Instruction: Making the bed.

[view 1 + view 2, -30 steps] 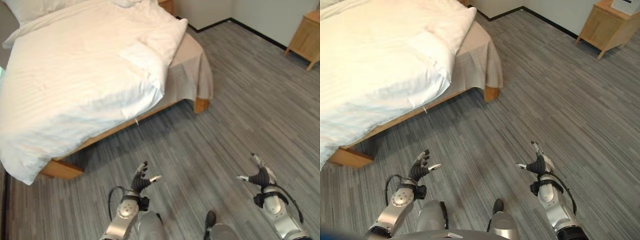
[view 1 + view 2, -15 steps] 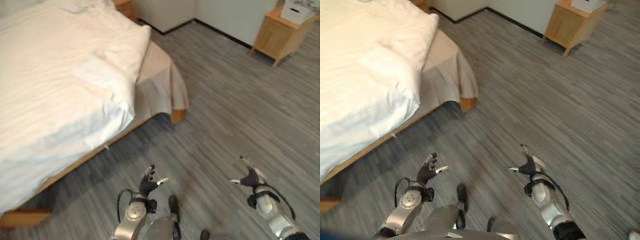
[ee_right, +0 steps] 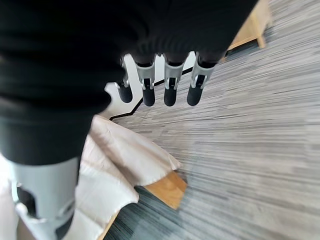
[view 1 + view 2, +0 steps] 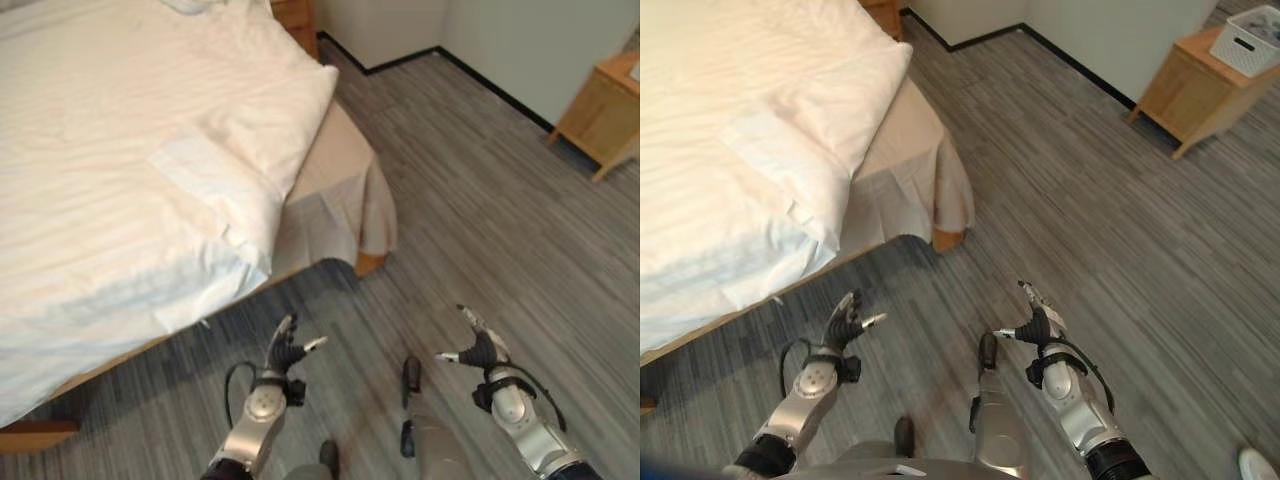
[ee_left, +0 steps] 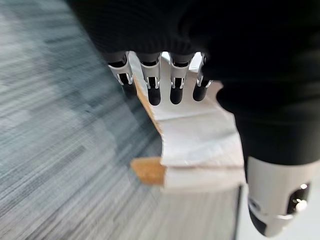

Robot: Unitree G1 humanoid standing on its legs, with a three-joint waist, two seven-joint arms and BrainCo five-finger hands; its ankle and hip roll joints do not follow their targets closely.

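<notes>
Left hand (image 4: 283, 348): fingers spread and relaxed, holding nothing, raised over the grey plank floor (image 4: 480, 230) near the bed's foot. Right hand (image 4: 478, 347): likewise spread and empty, well apart from the bed. White duvet (image 4: 120, 170) covers the bed, its near corner folded back and rumpled. Beige sheet (image 4: 340, 195) hangs exposed at the corner over the wooden bed frame (image 4: 370, 263). Wooden nightstand (image 4: 1185, 90) stands against the wall, a white basket (image 4: 1255, 38) on top.
</notes>
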